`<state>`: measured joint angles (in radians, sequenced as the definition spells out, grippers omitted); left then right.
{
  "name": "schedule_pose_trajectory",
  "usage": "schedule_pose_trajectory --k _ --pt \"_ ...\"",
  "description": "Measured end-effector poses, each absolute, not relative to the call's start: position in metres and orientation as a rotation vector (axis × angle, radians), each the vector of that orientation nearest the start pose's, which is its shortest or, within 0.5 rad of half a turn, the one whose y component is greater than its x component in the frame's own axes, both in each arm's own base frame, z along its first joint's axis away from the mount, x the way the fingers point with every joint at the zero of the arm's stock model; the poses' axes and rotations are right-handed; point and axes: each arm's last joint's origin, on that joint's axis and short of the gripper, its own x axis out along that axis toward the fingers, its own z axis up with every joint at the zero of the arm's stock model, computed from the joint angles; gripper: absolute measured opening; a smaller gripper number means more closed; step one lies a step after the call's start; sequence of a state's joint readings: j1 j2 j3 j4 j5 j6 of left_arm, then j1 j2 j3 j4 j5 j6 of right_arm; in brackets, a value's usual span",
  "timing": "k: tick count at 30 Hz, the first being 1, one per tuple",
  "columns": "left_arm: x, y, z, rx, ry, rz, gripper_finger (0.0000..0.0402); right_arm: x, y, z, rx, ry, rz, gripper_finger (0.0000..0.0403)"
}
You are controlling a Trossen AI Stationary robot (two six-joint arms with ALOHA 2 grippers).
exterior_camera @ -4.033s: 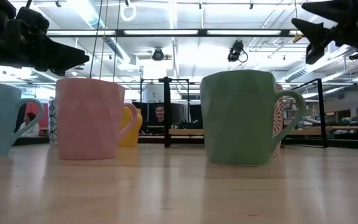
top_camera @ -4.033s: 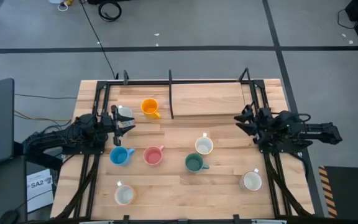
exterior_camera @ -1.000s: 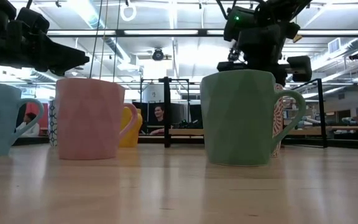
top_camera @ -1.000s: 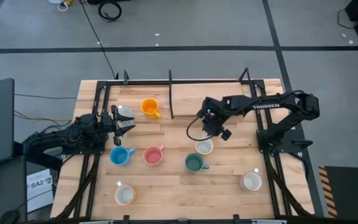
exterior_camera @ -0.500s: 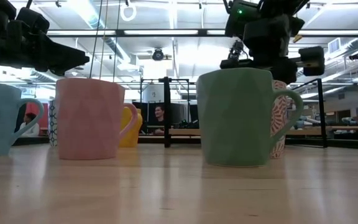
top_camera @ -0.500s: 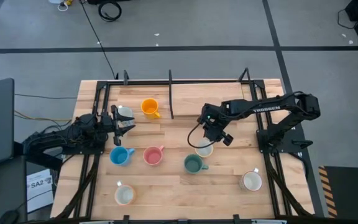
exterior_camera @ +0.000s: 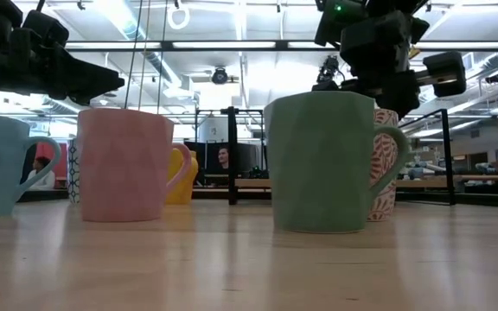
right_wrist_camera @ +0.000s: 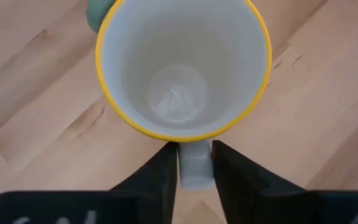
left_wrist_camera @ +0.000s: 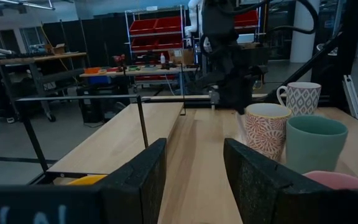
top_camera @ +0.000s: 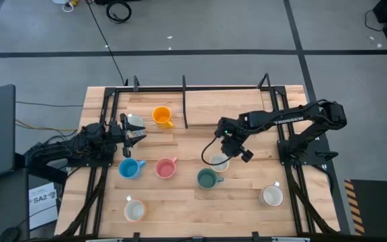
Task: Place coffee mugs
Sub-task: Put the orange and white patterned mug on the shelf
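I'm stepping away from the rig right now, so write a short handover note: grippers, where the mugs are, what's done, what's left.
Right gripper: above the table's middle, fingers on either side of the handle of the yellow-rimmed patterned mug; grip not confirmed, and whether the mug is off the wood cannot be told.
Left gripper: open, waiting at the left side, holding nothing.
Mugs: green mug right beside the patterned one; pink mug and blue mug to its left; orange mug toward the back; white mugs at front left and front right.
Done: nothing visibly placed.
Left: secure this mug, then place them all.
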<state>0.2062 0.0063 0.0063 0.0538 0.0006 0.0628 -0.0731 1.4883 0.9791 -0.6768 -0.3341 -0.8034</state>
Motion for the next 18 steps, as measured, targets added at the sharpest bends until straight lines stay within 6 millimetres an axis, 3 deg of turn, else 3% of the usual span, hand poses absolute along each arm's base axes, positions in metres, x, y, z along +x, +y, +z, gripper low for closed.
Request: schedule_pose_trajectory --k 4,11,18 --pt "0.0955 0.0200 0.1703 0.068 -0.047 0.207 0.0167 0.2772 -0.0109 0.2117 -0.466 0.988 0.670 0.0079" --pt "0.0955 0.0200 0.1704 0.068 -0.047 0.207 0.0167 0.2772 -0.0110 0.2117 -0.466 0.989 0.667 0.0088" --pt "0.0955 0.0200 0.1704 0.068 -0.047 0.207 0.0167 0.2783 -0.0137 0.2117 -0.404 1.053 0.514 0.0084"
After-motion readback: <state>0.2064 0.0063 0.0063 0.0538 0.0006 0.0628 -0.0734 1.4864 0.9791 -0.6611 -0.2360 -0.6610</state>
